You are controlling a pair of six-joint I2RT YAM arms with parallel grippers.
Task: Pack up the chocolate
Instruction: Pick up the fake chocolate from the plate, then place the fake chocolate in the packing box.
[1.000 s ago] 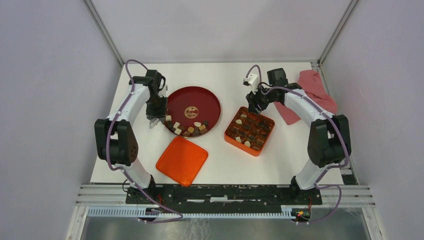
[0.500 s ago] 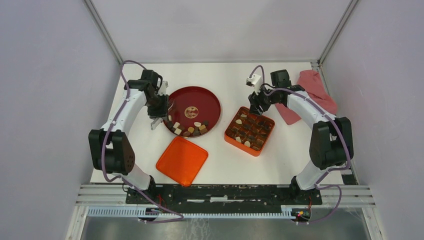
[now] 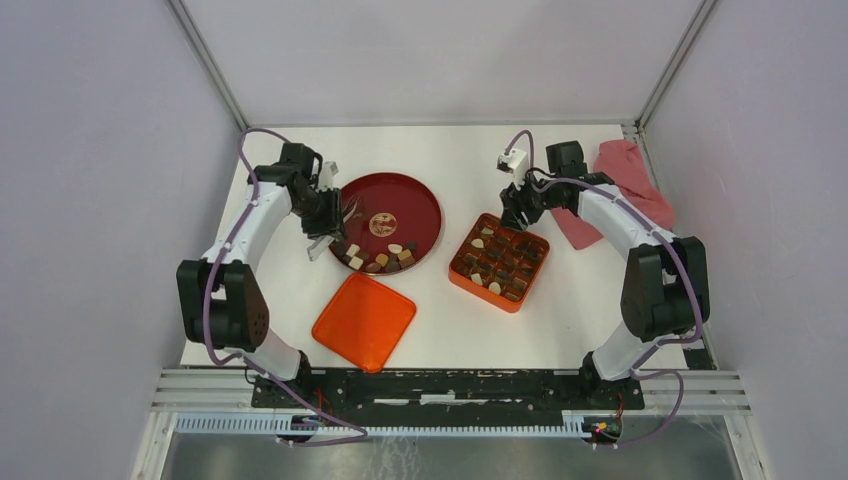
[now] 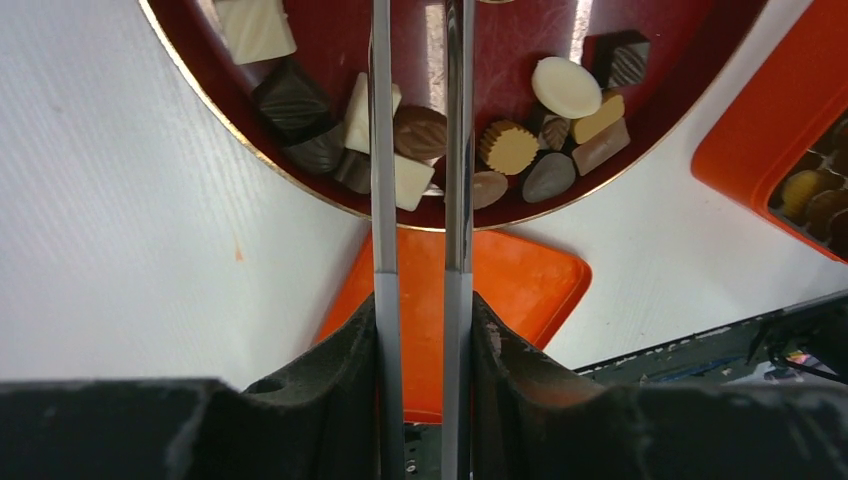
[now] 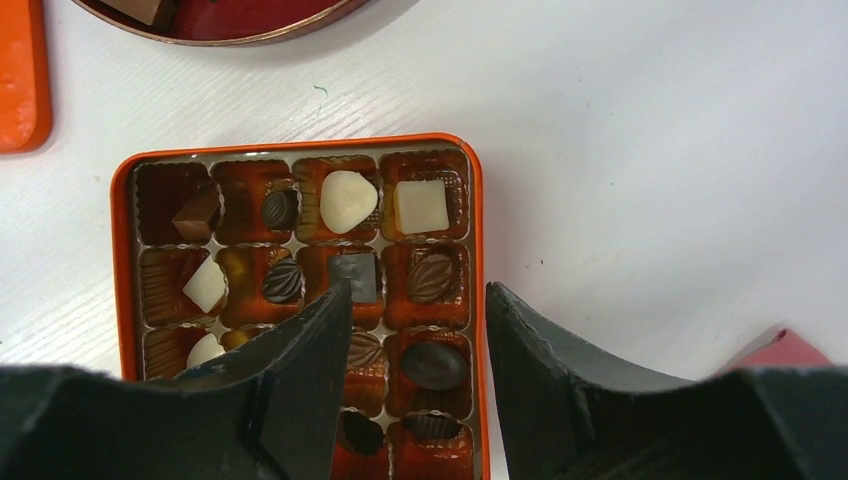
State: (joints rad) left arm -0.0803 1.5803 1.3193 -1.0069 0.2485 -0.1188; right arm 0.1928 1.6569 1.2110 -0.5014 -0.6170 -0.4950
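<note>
Near rows of the box (image 5: 122,230) behind the right fingers (image 5: 300,380).

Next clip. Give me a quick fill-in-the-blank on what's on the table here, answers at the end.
The loose chocolates sit on the round dark red ____.
The right gripper hangs open above the orange compartmented ____.
At the far right of the table lies a crumpled pink ____.
Missing words: plate; box; cloth.
</note>
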